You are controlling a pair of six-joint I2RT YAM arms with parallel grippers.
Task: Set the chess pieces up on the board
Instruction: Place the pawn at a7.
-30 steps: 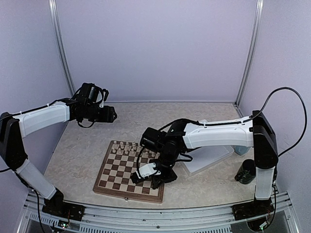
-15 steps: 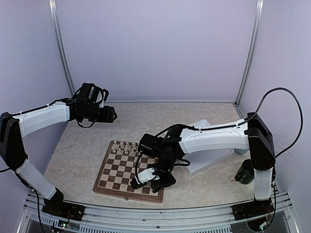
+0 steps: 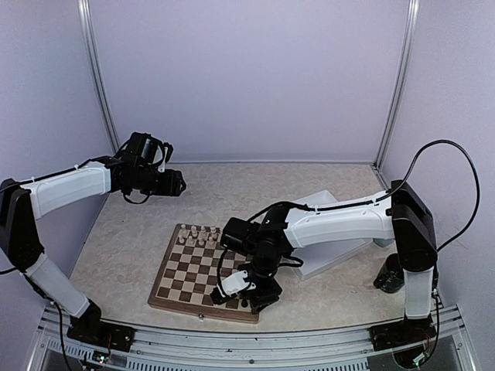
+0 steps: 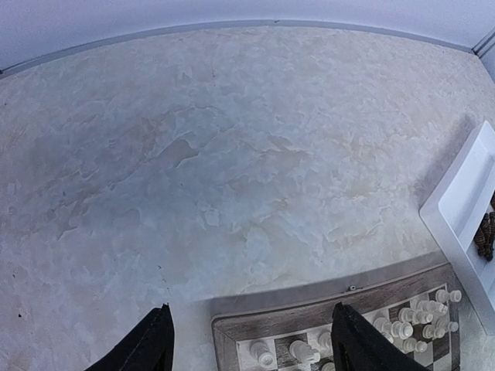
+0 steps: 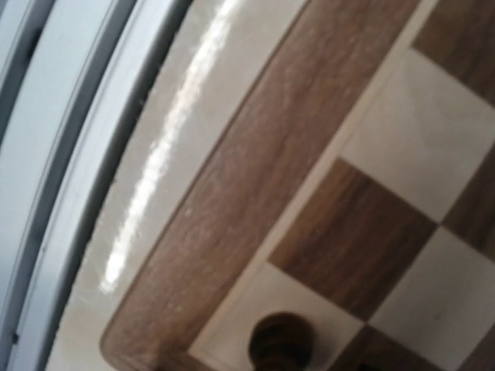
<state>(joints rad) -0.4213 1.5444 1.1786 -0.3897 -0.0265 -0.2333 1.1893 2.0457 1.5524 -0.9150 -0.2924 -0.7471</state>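
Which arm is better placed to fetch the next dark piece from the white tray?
Right. The right fingers are low at the near-right corner of the board, close to the tray; the left fingers hang high beyond its far-left corner.

Board (image 3: pixel 203 270): lay on table (image 3: pixel 124 247), left of centre. Pale pieces (image 3: pixel 197 234): stood along board's far rows. One dark piece (image 5: pixel 282 340): stood on its near right corner square. Tray (image 3: pixel 329 259): lay just right of board, holding further dark pieces (image 4: pixel 486 236).

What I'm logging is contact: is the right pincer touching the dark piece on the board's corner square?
Cannot tell. The right wrist view shows the dark piece on the board but no fingers; from above, the piece shows just beside the right pincer, but contact is unclear.
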